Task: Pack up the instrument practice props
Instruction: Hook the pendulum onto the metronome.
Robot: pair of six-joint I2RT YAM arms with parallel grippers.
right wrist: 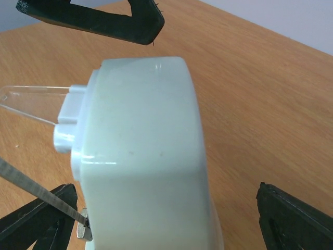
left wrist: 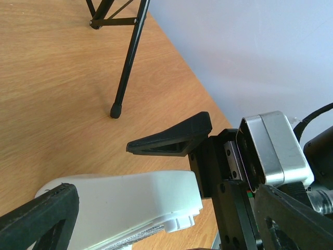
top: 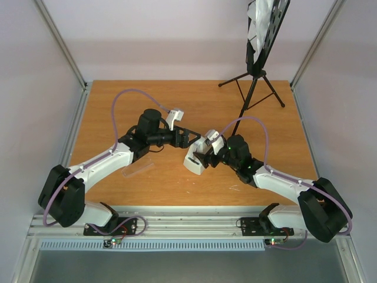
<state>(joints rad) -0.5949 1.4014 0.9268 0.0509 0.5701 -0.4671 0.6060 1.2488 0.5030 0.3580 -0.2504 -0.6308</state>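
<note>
closing wide right end effector (top: 204, 157) on metronome (top: 194, 163) could bend its pendulum (right wrist: 41, 200) or hit wide left end effector (top: 189, 138).

We saw the music stand (top: 257, 66) cropped at its desk by the top edge; the pages (top: 260, 25) on it, seemingly several, were too small to read.

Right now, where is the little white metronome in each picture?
Top external: the metronome sits near the picture's middle.
Left wrist: along the bottom, left of centre.
Right wrist: very close, filling the middle.
Shared landmark: the wooden table shows under it in all three views.
</note>
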